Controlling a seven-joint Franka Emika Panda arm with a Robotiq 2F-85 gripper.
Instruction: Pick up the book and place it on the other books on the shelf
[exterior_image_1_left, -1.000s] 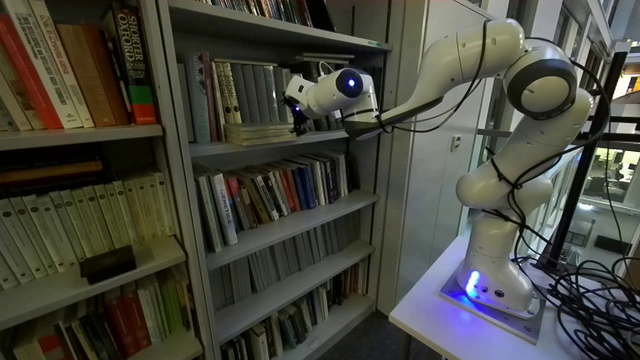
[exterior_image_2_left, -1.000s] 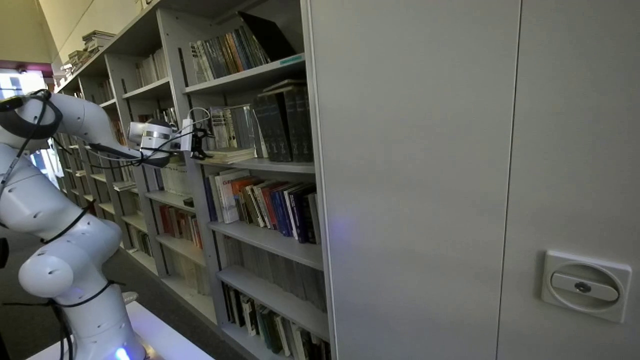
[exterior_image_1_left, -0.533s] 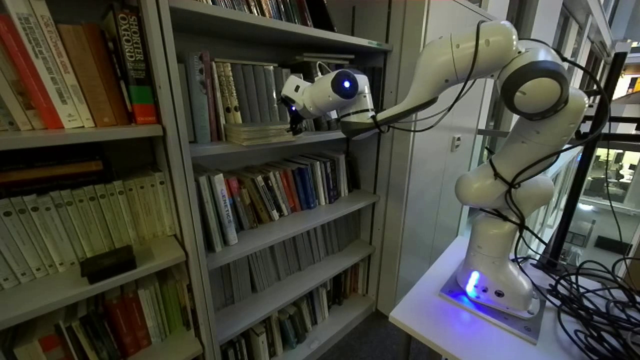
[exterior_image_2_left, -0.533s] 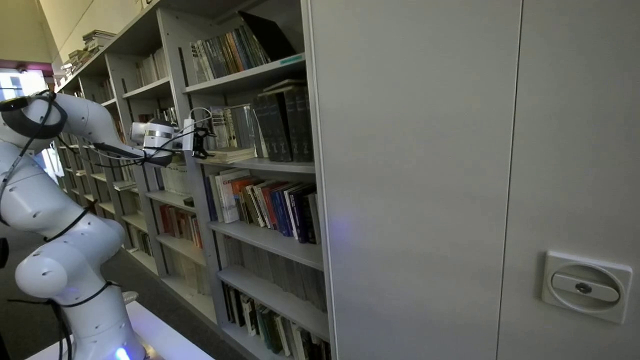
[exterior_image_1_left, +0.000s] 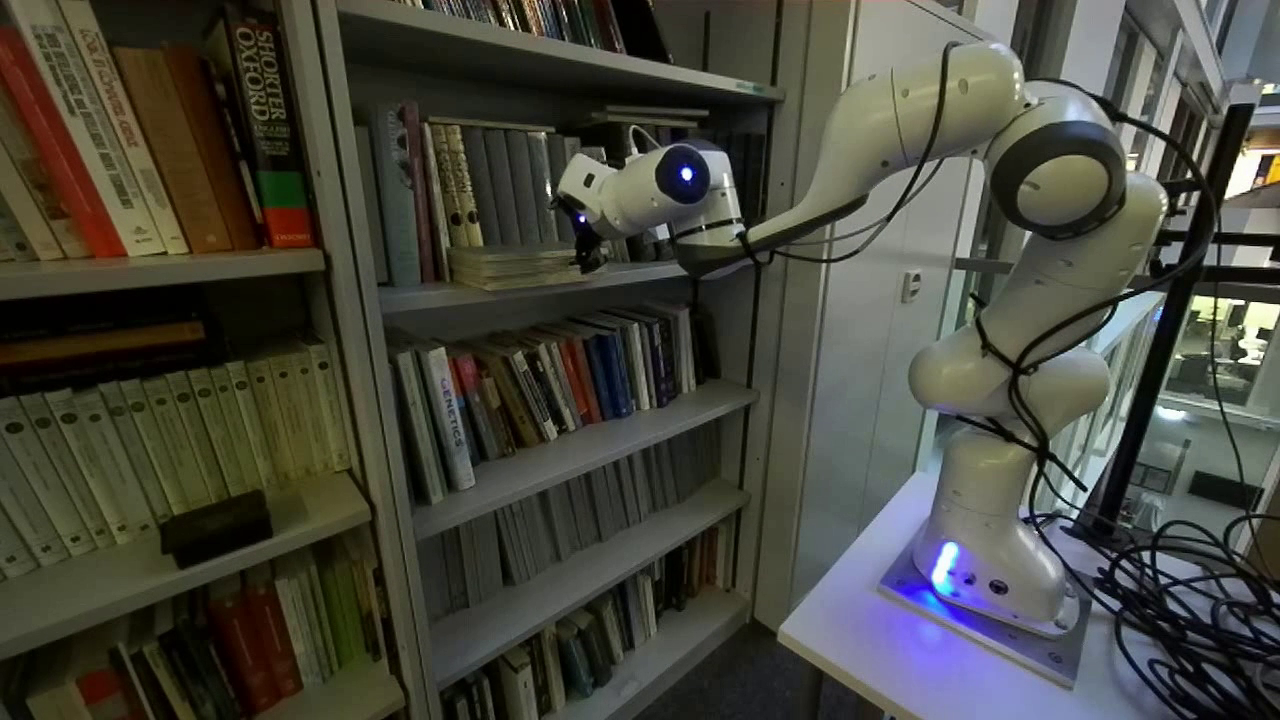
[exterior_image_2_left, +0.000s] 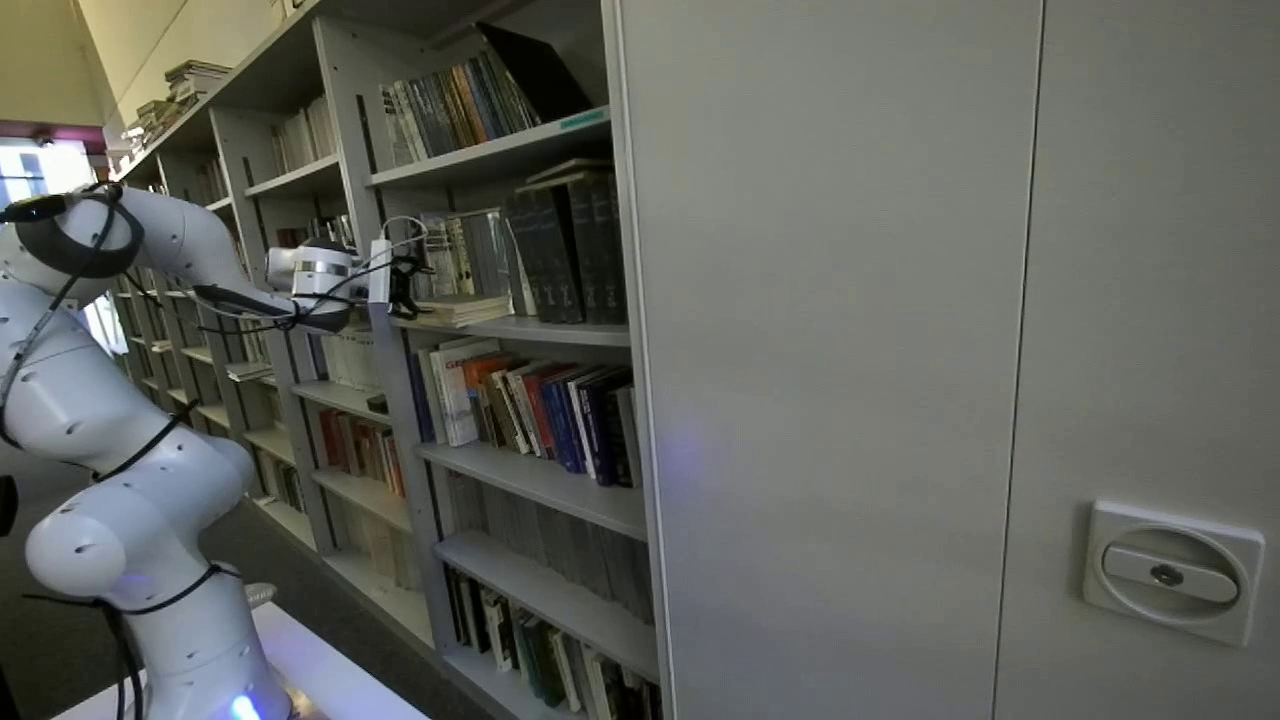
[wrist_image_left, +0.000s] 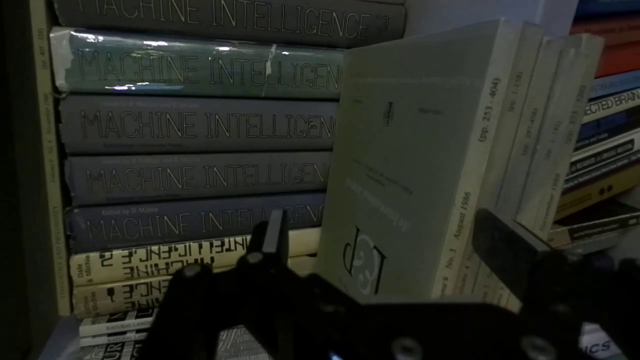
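Observation:
The book (wrist_image_left: 400, 130), with a dull olive-grey cover, lies on top of a flat stack of similar pale-spined volumes. The stack's top shows in both exterior views (exterior_image_1_left: 515, 253) (exterior_image_2_left: 462, 301). The stack lies on the grey shelf (exterior_image_1_left: 430, 298), in front of the other books (wrist_image_left: 210, 175), an upright row with grey, green and cream spines, also seen in an exterior view (exterior_image_1_left: 505, 185). My gripper (wrist_image_left: 380, 220) is open and empty. In the wrist view one finger is left of the book, the other overlaps the stack's spines. In both exterior views the gripper (exterior_image_1_left: 588, 262) (exterior_image_2_left: 408, 298) is at the stack's near end.
A thin cream-spined volume (wrist_image_left: 47, 165) lies flat along the top of the upright row. Dark thick volumes (exterior_image_2_left: 565, 250) stand at the bay's end by the cabinet side. Another shelf board (exterior_image_1_left: 560, 55) runs above. The row with the Genetics book (exterior_image_1_left: 450, 415) is below.
The arm has moved slightly, carrying the gripper a little left and down in one view and a little right in another, closer over the stack. The books have not moved.

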